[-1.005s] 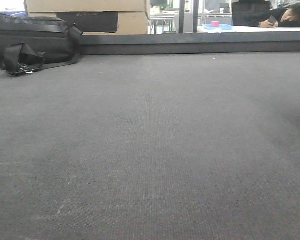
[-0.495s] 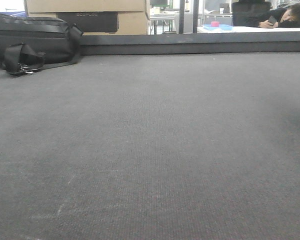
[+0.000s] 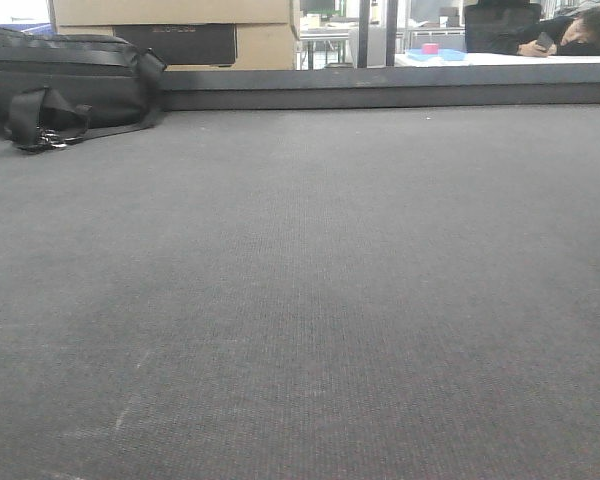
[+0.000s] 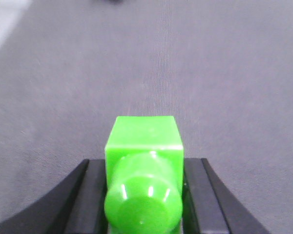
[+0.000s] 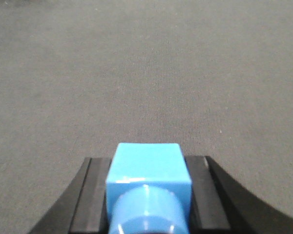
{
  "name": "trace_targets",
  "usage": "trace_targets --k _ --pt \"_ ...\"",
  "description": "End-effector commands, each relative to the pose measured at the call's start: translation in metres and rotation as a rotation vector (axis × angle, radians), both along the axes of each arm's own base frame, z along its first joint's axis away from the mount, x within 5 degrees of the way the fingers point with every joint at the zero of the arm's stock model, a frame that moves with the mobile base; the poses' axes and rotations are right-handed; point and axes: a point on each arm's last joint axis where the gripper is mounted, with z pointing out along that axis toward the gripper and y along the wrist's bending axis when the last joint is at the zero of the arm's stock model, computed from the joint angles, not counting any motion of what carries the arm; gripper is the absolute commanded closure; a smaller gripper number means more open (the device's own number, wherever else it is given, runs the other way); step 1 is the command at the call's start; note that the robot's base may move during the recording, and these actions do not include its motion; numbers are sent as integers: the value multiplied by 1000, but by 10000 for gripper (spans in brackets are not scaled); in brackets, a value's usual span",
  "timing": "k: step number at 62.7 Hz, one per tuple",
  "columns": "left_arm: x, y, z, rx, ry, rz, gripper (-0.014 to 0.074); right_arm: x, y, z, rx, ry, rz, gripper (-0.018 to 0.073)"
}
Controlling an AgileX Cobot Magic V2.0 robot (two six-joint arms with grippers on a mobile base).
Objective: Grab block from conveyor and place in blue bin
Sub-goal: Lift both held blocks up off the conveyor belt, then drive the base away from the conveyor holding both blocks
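The conveyor (image 3: 310,280) fills the front view as a broad dark grey woven surface with a dark raised rim (image 3: 400,88) at the far side. No gripper shows in that view. In the left wrist view, my left gripper (image 4: 144,163) is shut on a green block (image 4: 144,139), which has a round knob facing the camera. My right gripper (image 5: 147,160), in the right wrist view, is shut on a blue block (image 5: 147,170) of the same shape. Both blocks hang over bare conveyor. Far beyond the rim lies a shallow blue tray (image 3: 448,55); I cannot tell whether it is the blue bin.
A black bag (image 3: 65,85) lies at the conveyor's far left corner, with cardboard boxes (image 3: 265,40) behind it. A small pink thing (image 3: 430,47) sits in the far blue tray on a white table. A person (image 3: 570,35) leans on that table.
A faint shadow on the right side of the conveyor has faded. Nothing else has visibly moved.
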Motion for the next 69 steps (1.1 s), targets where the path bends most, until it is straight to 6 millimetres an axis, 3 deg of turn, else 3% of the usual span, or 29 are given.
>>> trace_targets --k 1,12,26,69 --pt "-18 -2 12 4 -116 4 708 -12 -2 7 4 -91 -8 721" --pt "-51 -6 38 26 -331 0 708 -36 -5 26 21 -240 -11 721" --pt "-82 -18 54 17 -500 -98 708 -63 -8 41 38 -404 -15 721" --pt "-87 -18 57 19 -528 -98 708 -71 -9 45 43 -448 -16 721"
